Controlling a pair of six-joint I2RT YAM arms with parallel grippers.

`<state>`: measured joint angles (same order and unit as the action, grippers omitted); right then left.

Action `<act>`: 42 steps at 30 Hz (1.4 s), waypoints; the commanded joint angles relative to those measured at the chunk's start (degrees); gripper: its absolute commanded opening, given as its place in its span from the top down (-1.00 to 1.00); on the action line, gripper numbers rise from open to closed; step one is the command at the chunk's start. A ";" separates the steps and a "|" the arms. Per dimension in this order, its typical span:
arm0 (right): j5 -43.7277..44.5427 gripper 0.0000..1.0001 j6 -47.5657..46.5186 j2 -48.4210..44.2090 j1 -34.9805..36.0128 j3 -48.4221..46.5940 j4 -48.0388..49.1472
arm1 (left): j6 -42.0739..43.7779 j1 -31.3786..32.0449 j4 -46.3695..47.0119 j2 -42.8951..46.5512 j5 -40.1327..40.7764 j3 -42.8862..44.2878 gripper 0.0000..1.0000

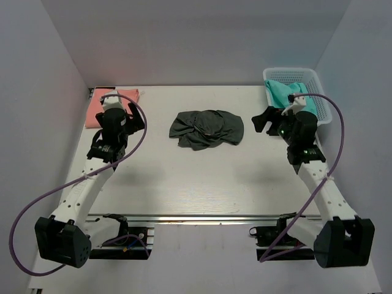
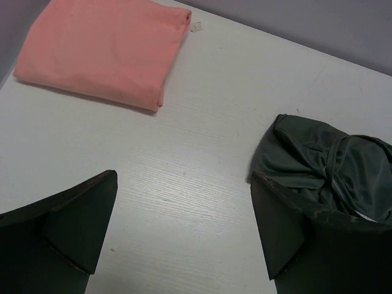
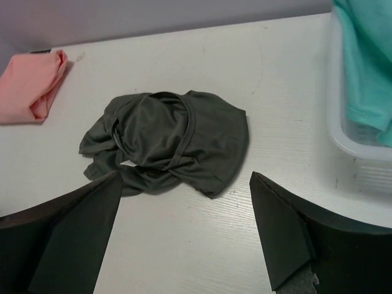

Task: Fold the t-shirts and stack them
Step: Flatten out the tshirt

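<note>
**Both grippers wide open, charcoal shirt in a heap between them**

The left gripper (image 2: 182,177) hangs over the white counter (image 2: 214,110) with its jaws spread wide and only bare surface between them. Ahead of it and to its left, well apart, lies the salmon pink t-shirt (image 2: 104,49), folded into a flat rectangle with its fold edge facing the gripper. A small white scrap (image 2: 196,26), perhaps a tag, sits just beside the far right corner of that shirt. It is too small to read.

To the right of the left gripper lies the dark charcoal t-shirt (image 3: 171,138). It is unfolded and bunched into a wrinkled heap, with a seamed band curling across its top. In the left wrist view its near edge runs behind the right-hand finger, and contact cannot be judged there.

The right gripper (image 3: 185,176) is also opened wide and holds nothing. The charcoal heap lies just ahead of it and slightly left. From above, the gripper is near the shirt's edge but apart from it.

To the right of the right gripper stands the white lattice basket (image 3: 343,131), with teal t-shirts (image 3: 367,61) piled loosely inside. The pink shirt lies far ahead and left of this gripper, beyond the charcoal one.
</note>
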<state>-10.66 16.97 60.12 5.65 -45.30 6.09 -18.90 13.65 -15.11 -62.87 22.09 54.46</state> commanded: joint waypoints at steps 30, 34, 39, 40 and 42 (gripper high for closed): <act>5.30 0.32 -8.10 67.33 13.95 -60.35 -33.08 | 1.05 5.15 -6.24 -57.45 -28.94 30.19 0.54; 2.40 1.00 -9.33 65.66 14.48 -58.06 -30.52 | 1.58 5.16 -4.76 -54.03 -30.07 28.78 1.00; 3.97 1.00 -10.29 58.38 14.48 -57.36 -29.12 | 2.46 5.16 3.24 -44.46 -31.31 25.88 1.00; 3.98 1.00 -10.55 57.32 14.39 -57.44 -28.33 | 2.46 5.16 4.47 -42.70 -31.31 25.88 1.00; 4.24 1.00 -11.35 53.90 14.30 -57.88 -27.97 | 2.46 5.16 6.84 -38.14 -30.27 25.88 1.00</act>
<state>-6.76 7.33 123.24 19.94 -101.78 -25.74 -16.99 18.61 -15.94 -112.42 -7.75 79.26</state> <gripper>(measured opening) 0.012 0.028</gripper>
